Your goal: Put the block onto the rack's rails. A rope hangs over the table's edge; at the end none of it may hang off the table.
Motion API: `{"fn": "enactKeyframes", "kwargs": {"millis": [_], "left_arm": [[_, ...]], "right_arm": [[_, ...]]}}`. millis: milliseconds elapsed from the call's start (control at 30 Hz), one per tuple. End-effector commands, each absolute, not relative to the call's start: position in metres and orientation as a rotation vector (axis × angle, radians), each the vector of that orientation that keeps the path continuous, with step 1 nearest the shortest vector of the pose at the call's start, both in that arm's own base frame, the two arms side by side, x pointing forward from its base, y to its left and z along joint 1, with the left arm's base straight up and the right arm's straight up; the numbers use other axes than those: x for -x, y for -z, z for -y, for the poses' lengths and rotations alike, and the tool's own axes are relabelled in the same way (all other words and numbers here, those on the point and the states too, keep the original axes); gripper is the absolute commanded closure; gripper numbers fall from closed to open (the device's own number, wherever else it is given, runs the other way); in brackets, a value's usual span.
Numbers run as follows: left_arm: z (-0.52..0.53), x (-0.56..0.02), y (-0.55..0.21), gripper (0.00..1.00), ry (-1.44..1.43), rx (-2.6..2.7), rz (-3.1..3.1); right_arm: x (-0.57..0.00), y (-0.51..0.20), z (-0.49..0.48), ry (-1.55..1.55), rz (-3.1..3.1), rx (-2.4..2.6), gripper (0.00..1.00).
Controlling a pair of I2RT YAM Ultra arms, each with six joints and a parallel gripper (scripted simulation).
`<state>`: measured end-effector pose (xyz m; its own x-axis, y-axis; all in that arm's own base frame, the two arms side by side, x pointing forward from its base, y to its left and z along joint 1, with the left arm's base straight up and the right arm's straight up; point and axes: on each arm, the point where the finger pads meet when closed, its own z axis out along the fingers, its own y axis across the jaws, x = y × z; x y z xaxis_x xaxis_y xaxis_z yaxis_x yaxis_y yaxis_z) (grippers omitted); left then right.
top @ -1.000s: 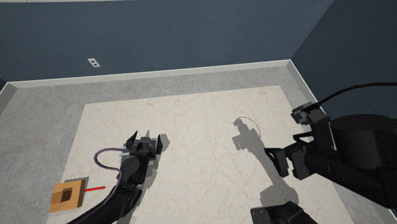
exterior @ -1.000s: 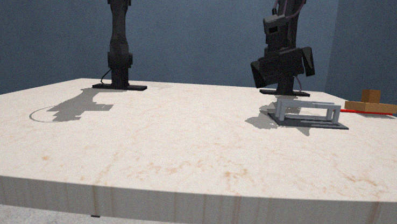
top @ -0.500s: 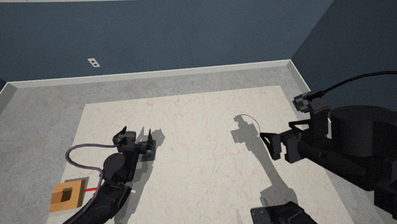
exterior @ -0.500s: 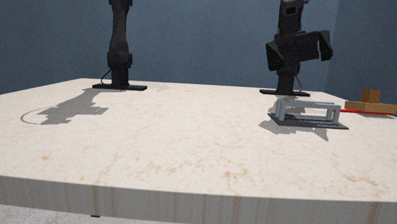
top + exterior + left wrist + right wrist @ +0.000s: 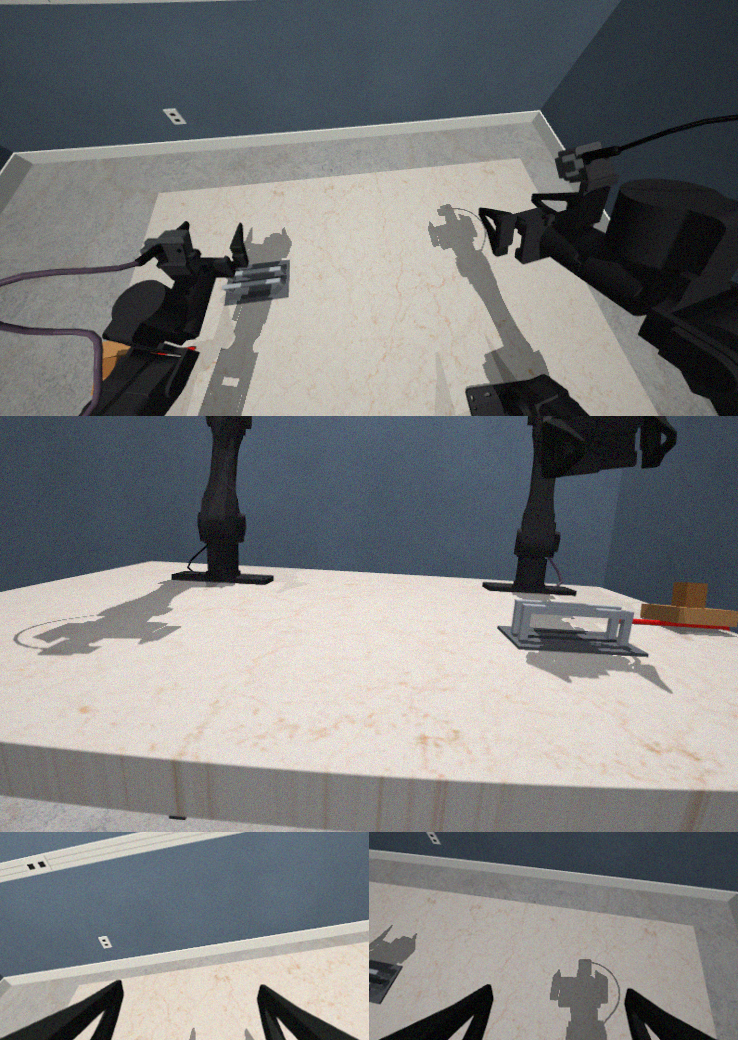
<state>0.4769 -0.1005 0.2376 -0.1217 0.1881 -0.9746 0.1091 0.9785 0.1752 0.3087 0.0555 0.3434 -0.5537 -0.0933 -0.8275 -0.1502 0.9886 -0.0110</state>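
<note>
The orange-brown block [image 5: 108,359] [image 5: 658,613] lies at the table's side edge, a small raised part on its wide base; my left arm hides most of it in the top view. The red rope [image 5: 191,348] [image 5: 666,623] lies along the table beside the block; I cannot tell whether its far end hangs over. The grey rack [image 5: 281,294] [image 5: 573,608] [image 5: 383,992] stands with bare rails. My left gripper [image 5: 212,225] [image 5: 189,989] is open and empty, above the table near the rack. My right gripper [image 5: 507,202] [image 5: 557,993] is open and empty, high above the table's other side.
The pale table [image 5: 361,248] [image 5: 361,736] carries both arm bases. The left arm's purple cable [image 5: 62,330] loops beside that arm, and the right arm has a black cable [image 5: 666,133]. Arm shadows fall on the table. Dark blue walls [image 5: 361,67] stand beyond the floor.
</note>
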Motion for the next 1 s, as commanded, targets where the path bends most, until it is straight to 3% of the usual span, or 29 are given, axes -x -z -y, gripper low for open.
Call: {"fn": "enactKeyframes", "kwargs": {"millis": [0,967], "left_arm": [[0.087,-0.473,-0.282,0.00,-0.020,-0.181,-1.673],[0.004,-0.378,-0.415,0.00,0.030,-0.007,-1.578]], "right_arm": [[-0.332,-0.384,-0.053,-0.098,-1.934,0.143,0.00],[-0.382,-0.423,-0.005,-0.012,-1.507,0.023,0.00]]}}
